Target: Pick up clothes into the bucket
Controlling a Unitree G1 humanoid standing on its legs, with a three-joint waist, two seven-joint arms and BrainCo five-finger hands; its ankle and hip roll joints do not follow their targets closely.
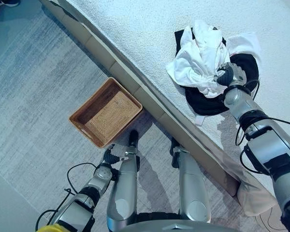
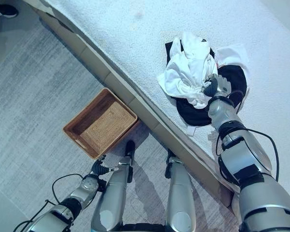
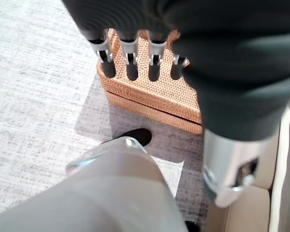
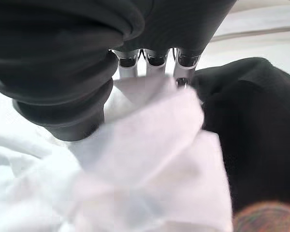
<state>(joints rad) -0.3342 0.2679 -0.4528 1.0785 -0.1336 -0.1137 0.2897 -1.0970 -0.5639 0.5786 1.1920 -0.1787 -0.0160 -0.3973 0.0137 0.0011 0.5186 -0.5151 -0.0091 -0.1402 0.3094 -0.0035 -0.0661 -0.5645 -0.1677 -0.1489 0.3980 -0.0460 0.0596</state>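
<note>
Right hand on the clothes pile on the bed; basket sits on the floor.

White garment (image 1: pixel 195 55): soft, crumpled, lying on a black garment (image 1: pixel 210 101), both on the bed (image 1: pixel 135 29), whose cover is pale and nubbly. Right hand (image 1: pixel 225 75) is closing on the white cloth's edge; in the right wrist view its fingers (image 4: pixel 155 59) pinch the white fabric. Woven rectangular wicker basket (image 1: pixel 105 111), brown, holds nothing, on grey ribbed carpet (image 1: pixel 34 96) just beside the bed's tan base. Left hand (image 1: pixel 108 157) hangs low near the basket, fingers (image 3: pixel 130 53) straight and relaxed, holding nothing.
</note>
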